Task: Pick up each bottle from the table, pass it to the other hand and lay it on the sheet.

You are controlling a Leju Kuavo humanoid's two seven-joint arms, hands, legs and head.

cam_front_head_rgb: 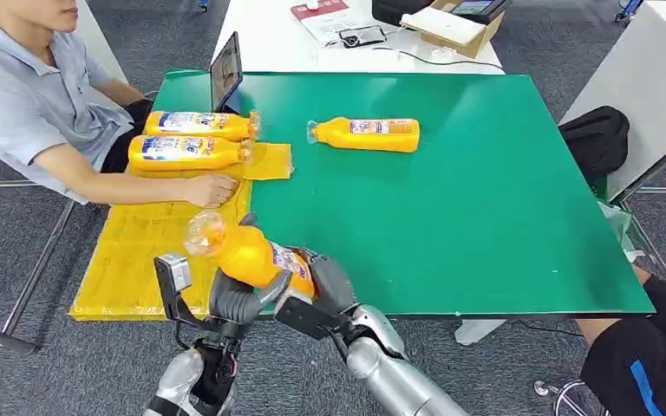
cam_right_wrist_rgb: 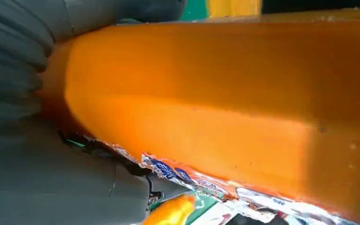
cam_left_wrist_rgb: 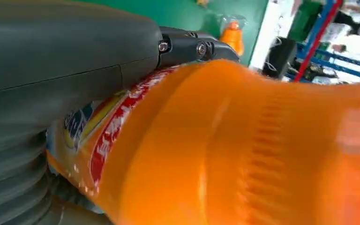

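An orange bottle [cam_front_head_rgb: 244, 251] with a clear cap hangs tilted over the table's front edge, beside the yellow sheet [cam_front_head_rgb: 134, 256]. My left hand [cam_front_head_rgb: 236, 299] is open below it near the neck, and my right hand [cam_front_head_rgb: 325, 284] holds its labelled base end. In the left wrist view the bottle [cam_left_wrist_rgb: 243, 150] lies against my left hand [cam_left_wrist_rgb: 51, 70], with the dark fingers [cam_left_wrist_rgb: 192, 47] stretched out open alongside it. In the right wrist view the bottle [cam_right_wrist_rgb: 225, 103] sits in my right hand [cam_right_wrist_rgb: 37, 178]. Two more bottles [cam_front_head_rgb: 195, 124] [cam_front_head_rgb: 186, 152] lie on the sheet. Another one [cam_front_head_rgb: 368, 133] lies on the green table [cam_front_head_rgb: 486, 217].
A person sits at the left with a hand [cam_front_head_rgb: 212, 189] resting on the sheet near the two laid bottles. A dark tablet [cam_front_head_rgb: 225, 74] stands at the table's back left. A black bag [cam_front_head_rgb: 598, 139] lies off the right edge. Another person's leg [cam_front_head_rgb: 650, 355] is at the front right.
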